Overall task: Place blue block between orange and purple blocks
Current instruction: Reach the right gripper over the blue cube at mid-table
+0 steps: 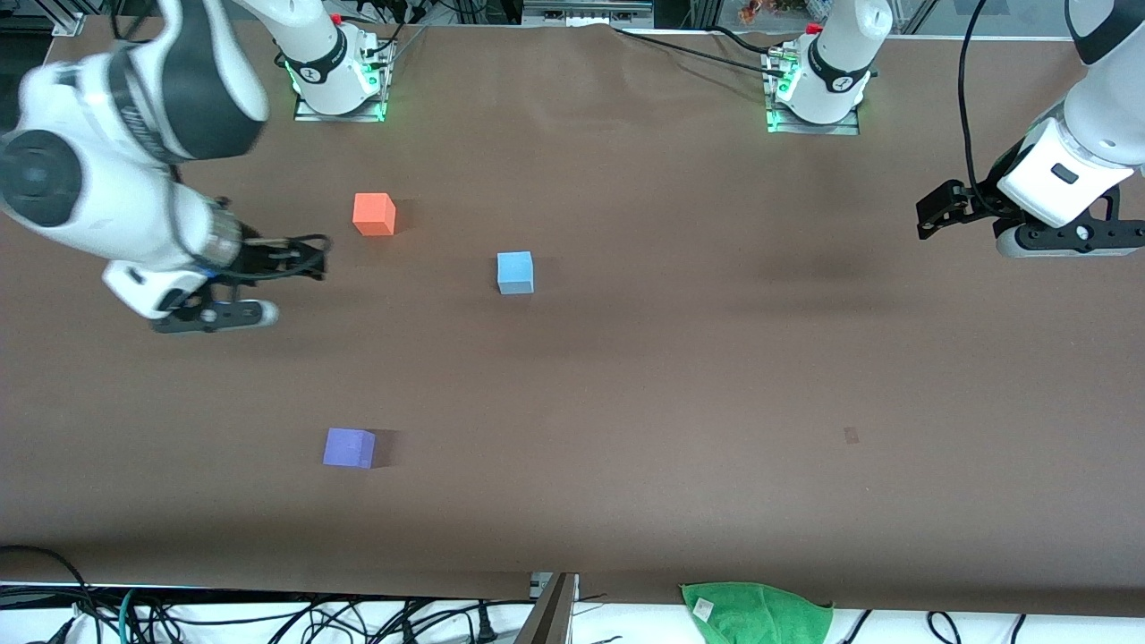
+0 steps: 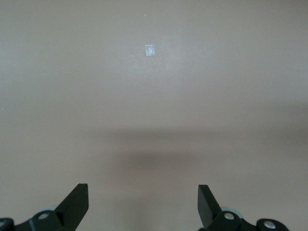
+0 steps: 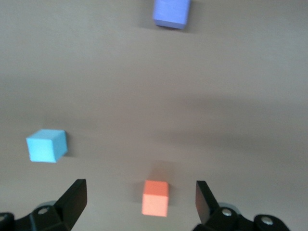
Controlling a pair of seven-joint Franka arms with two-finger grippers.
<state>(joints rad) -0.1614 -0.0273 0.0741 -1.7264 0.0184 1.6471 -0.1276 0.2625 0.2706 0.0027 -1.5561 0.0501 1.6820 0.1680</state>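
Blocks sit well apart on a brown table [image 1: 626, 376]. The blue block [image 1: 515, 273] lies near the middle, the orange block [image 1: 374, 215] farther from the front camera toward the right arm's end, and the purple block [image 1: 349, 447] nearer the camera; nothing lies between those two. The right gripper [image 1: 228, 300], blurred in the front view, hangs over bare table beside the orange block, fingers spread wide and empty. The left gripper [image 1: 962, 219], partly cut off at the frame's edge, waits over the left arm's end, fingers also wide; its wrist view shows only bare table and a small pale mark [image 2: 149, 50].
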